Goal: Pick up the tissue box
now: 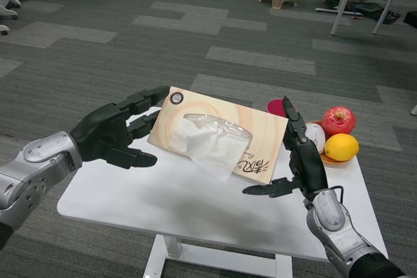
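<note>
Nearest me, at about five o'clock, the right hand (301, 161) presses flat against the right end of the box (218, 133); at nine o'clock the left hand (117, 133) has its fingers against the left end. So the tissue box is squeezed between both hands, tilted with its top face toward the robot, a tissue (212, 142) hanging out of the slot. It seems to sit just clear of the table (195, 206), judging by the shadow below, so I take the step as the lift itself. The next move likely calls for steady inward pressure from both sides while raising evenly, since a slip on either end would drop it. Further back, at two o'clock, a plate (329, 159) holds an apple (338, 120), a lemon (341, 146) and a white ball (315, 136), with a pink cup (277, 106) beside. They crowd the right hand.
</note>
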Robot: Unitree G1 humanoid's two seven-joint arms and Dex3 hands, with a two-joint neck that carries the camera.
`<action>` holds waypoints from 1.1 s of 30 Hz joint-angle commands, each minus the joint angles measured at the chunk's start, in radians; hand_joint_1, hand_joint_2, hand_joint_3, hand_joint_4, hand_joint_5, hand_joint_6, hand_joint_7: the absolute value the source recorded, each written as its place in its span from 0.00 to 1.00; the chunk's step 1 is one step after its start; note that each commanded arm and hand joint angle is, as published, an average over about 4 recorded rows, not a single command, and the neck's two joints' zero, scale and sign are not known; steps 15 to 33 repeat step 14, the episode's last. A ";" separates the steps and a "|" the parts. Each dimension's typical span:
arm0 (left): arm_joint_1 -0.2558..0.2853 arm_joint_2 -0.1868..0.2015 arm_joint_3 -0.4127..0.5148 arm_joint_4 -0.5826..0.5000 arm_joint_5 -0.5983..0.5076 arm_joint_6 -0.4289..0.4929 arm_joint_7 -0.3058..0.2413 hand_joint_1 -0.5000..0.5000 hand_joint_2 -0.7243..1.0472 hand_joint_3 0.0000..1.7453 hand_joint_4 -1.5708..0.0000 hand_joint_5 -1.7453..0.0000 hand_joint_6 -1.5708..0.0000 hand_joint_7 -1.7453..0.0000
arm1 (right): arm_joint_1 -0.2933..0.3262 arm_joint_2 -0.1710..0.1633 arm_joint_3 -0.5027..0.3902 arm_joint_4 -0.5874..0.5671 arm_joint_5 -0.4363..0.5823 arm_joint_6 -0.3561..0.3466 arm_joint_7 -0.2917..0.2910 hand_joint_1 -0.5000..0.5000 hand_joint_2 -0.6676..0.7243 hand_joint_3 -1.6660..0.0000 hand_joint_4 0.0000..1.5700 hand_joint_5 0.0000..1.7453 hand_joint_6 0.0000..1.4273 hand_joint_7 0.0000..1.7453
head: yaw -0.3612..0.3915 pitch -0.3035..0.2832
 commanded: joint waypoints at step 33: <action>-0.029 -0.034 -0.033 -0.057 -0.030 -0.005 -0.040 1.00 1.00 0.15 1.00 0.94 1.00 1.00 | -0.019 0.034 0.032 -0.049 -0.025 -0.012 0.034 0.04 0.18 0.76 0.09 0.28 0.00 0.00 | 0.001 -0.003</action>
